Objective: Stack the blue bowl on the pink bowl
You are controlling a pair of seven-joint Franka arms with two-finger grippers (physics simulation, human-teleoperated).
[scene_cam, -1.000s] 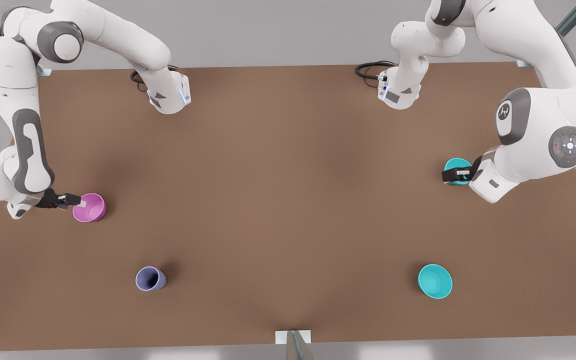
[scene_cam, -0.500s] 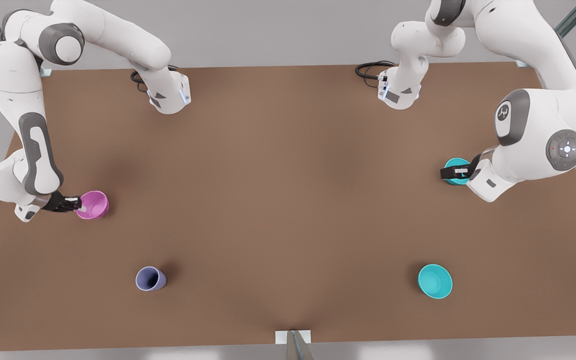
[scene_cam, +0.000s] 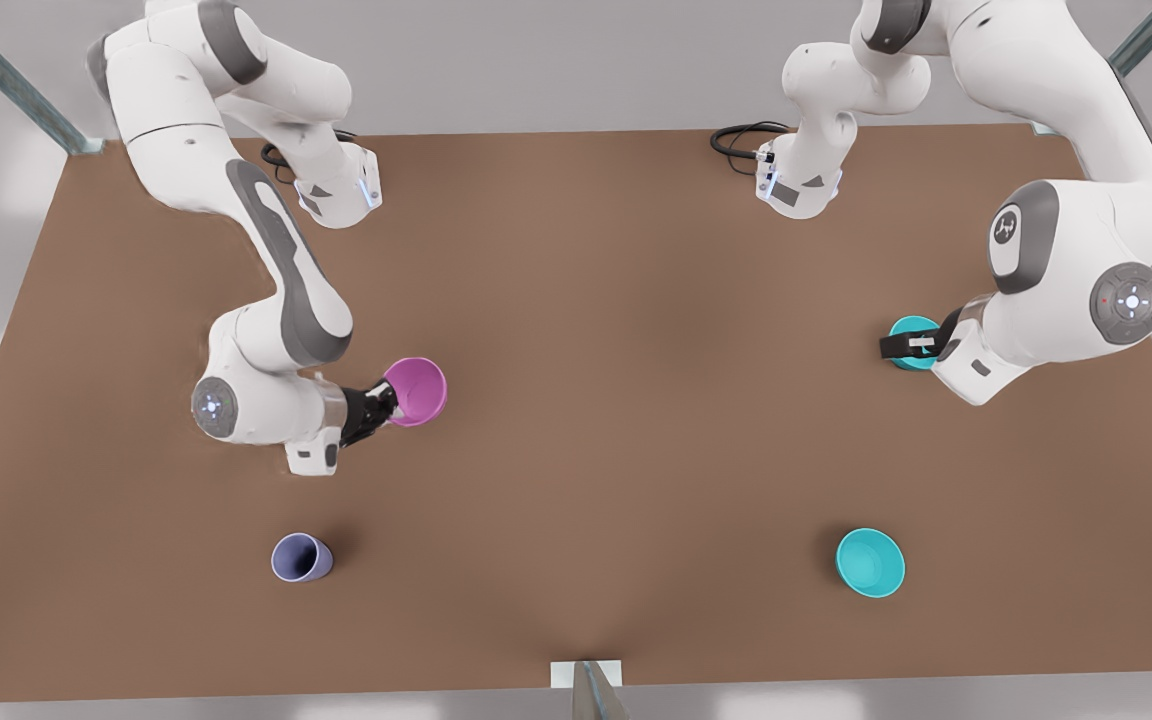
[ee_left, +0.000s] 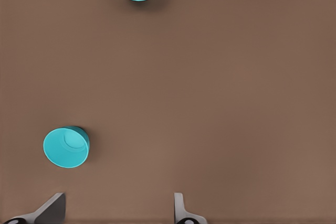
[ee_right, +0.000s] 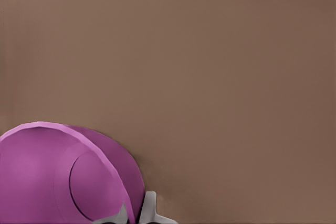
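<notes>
The right gripper point(scene_cam: 391, 405) has its jaws closed thin on the rim of the small round plain pink-magenta bowl point(scene_cam: 416, 392), which sits up-table of the narrow lavender-blue cup point(scene_cam: 301, 557) and a little toward the front view's right of it. In the right wrist view the pink bowl point(ee_right: 58, 177) shows its outer wall and flat base, so it hangs tilted in the pinch, not level; whether it is clear of the brown tabletop point(scene_cam: 596, 420) cannot be told for certain. The left gripper point(scene_cam: 898, 346) hovers far from the cup, across the tabletop toward the front view's right, by the small round turquoise-teal blue bowl point(scene_cam: 914, 343). In the left wrist view its jaws point(ee_left: 118, 208) stand wide open and empty, and the blue bowl point(ee_left: 65, 147) lies off to one side of them, not between them. A second turquoise bowl point(scene_cam: 871, 563) rests level with the cup, also well toward the front view's right. The risks appear to be these: a rim pinch on a tilted bowl is thin, so the pink bowl may swing or slip out, and if set down tilted it may roll onto its side. On the other arm, a descent from the present offset would likely bring a finger onto the blue bowl's rim and knock it away. With two alike turquoise bowls, picking the wrong one is also possible.
</notes>
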